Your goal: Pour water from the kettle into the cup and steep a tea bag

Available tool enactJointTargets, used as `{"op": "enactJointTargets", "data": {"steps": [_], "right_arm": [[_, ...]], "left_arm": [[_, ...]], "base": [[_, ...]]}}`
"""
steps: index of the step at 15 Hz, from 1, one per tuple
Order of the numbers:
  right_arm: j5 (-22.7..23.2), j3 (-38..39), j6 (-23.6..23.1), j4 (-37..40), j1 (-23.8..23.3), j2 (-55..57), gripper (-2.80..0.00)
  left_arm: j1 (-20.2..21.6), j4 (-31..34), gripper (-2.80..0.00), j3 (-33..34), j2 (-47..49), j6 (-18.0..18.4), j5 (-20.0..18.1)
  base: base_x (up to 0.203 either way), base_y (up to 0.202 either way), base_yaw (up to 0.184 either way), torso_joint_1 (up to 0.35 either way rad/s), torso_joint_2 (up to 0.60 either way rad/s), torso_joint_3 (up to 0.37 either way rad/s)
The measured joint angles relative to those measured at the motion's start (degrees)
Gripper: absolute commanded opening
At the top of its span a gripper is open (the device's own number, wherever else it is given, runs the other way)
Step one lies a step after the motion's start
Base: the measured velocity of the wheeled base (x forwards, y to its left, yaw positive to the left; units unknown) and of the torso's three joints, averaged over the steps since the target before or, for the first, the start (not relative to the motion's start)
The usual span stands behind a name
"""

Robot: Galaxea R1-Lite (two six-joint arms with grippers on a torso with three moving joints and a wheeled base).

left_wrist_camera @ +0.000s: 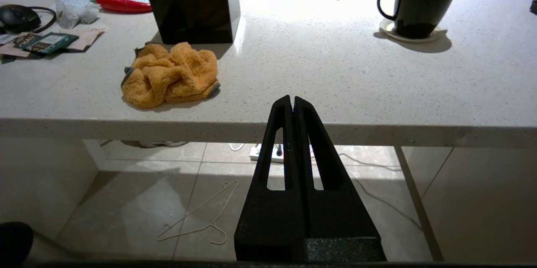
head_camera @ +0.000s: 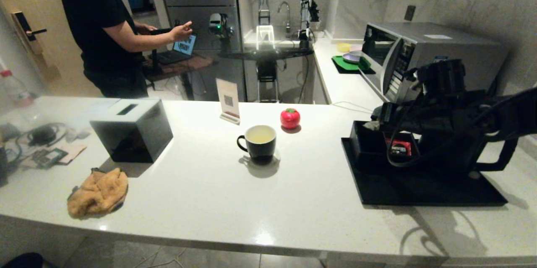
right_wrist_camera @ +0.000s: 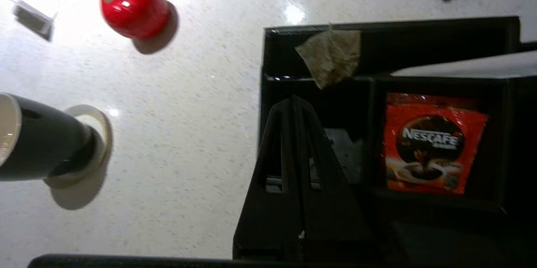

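The cup (head_camera: 260,144) stands on a coaster mid-counter, with pale yellowish water (head_camera: 260,134) inside; it also shows in the left wrist view (left_wrist_camera: 419,3) and the right wrist view (right_wrist_camera: 42,142). The kettle sits on the black tray at the right; only its handle (head_camera: 503,161) shows behind my right arm. A brownish tea bag (right_wrist_camera: 331,56) lies at the rim of the black compartment box (right_wrist_camera: 377,29). My right gripper (right_wrist_camera: 293,100) hovers shut over that box, just short of the tea bag, nothing visible between its fingers. My left gripper (left_wrist_camera: 292,99) is shut and empty, in front of the counter's edge.
A red tomato-shaped object (head_camera: 290,118) and a sign card (head_camera: 228,100) stand behind the cup. A black tissue box (head_camera: 132,134) and an orange cloth (head_camera: 98,192) lie to the left. A Nescafe sachet (right_wrist_camera: 432,142) sits in the box. A microwave (head_camera: 419,54) is behind the tray (head_camera: 419,190). A person (head_camera: 105,29) stands at the back.
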Motion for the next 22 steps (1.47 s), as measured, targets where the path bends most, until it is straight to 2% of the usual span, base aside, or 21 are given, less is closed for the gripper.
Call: {"op": "enactJointTargets", "data": {"steps": [5, 10, 11, 20, 22], "right_arm": [[-0.09, -5.8, -0.05, 7.21, -2.69, 2.6, -2.8], [-0.05, -8.23, -0.05, 8.24, -4.62, 4.63, -2.8], [-0.02, -8.46, 0.0, 8.31, -4.75, 4.92, 0.0], [-0.11, -8.93, -0.22, 7.68, -4.91, 7.16, 0.0], [-0.09, -8.93, 0.45, 5.47, -4.91, 7.91, 0.0]], "left_arm": [[0.02, -0.01, -2.8, 0.0, 0.0, 0.02, 0.0], [0.02, -0.04, -2.8, 0.0, 0.0, 0.02, 0.0], [0.02, -0.03, -2.8, 0.0, 0.0, 0.01, -0.01], [0.0, -0.01, -2.8, 0.02, 0.01, 0.0, 0.01], [0.02, -0.01, -2.8, 0.02, 0.0, 0.02, 0.0]], "base": [[0.0, 0.0, 0.0, 0.0, 0.0, 0.0], [0.0, 0.0, 0.0, 0.0, 0.0, 0.0], [0.0, 0.0, 0.0, 0.0, 0.0, 0.0], [0.0, 0.0, 0.0, 0.0, 0.0, 0.0], [0.0, 0.0, 0.0, 0.0, 0.0, 0.0]]}}
